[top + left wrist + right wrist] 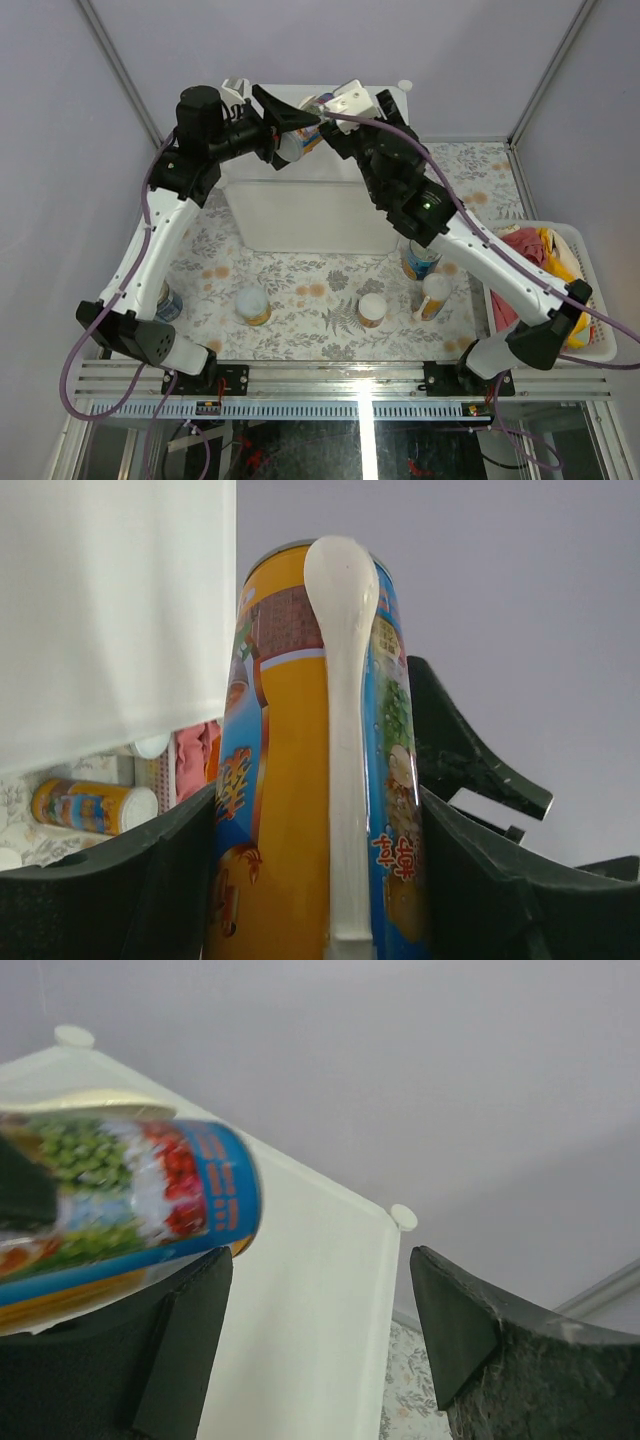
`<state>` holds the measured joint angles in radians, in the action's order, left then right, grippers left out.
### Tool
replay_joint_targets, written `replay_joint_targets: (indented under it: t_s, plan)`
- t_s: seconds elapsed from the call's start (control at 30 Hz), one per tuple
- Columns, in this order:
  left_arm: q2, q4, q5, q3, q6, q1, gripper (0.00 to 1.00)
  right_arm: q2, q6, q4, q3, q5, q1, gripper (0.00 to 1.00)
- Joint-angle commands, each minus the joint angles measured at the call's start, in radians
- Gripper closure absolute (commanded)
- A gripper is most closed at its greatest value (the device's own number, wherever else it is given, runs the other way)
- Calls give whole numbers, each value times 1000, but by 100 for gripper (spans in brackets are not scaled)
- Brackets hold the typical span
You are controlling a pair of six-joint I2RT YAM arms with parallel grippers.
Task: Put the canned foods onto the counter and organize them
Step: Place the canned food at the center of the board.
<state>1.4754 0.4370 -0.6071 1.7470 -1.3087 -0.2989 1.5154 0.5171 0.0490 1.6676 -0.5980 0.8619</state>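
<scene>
Starting at the left gripper (318, 780) fingers (130, 880): pinched on the round side wall of a tall yellow-orange cylindrical tin can with blue label panel (280, 820), one finger each side, about mid-body.

Over to the right gripper (315, 1260) fingers (470, 1330): spread wide, nothing between them. Same can (120, 1190) just beside one finger; touching or apart, cannot tell.

Location: held in the air over the flat top of the large white cube-shaped plastic cabinet (300, 215), not set down yet.

Axis: long axis running along the left fingers, free end pointing away from the palm. Looks tilted from above, that end toward the far side. Truly plumb or not, cannot tell.

Handling, as a judgement: stiff wall, no crush risk. Glossy label, likely slick. Some weight if full. Tall and narrow, so tippy on landing. Best gripped on the side wall at mid-height, base left free to meet the flat top.

Further out: other small cans (372, 310) standing on the floral tablecloth (300, 275) in front of the cabinet.
</scene>
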Motion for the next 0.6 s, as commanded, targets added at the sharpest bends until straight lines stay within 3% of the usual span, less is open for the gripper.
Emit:
replay_joint_targets:
  t_s: [0.0, 0.3, 0.57]
  plan:
    - [-97, -136, -185, 5, -11, -22, 100, -121, -97, 135, -26, -78, 7, 21]
    - [-205, 143, -256, 6, 139, -32, 100, -226, -203, 51, -34, -155, 7, 21]
    - [-287, 516, -238, -45, 367, -74, 100, -292, -302, -125, -24, -116, 9, 21]
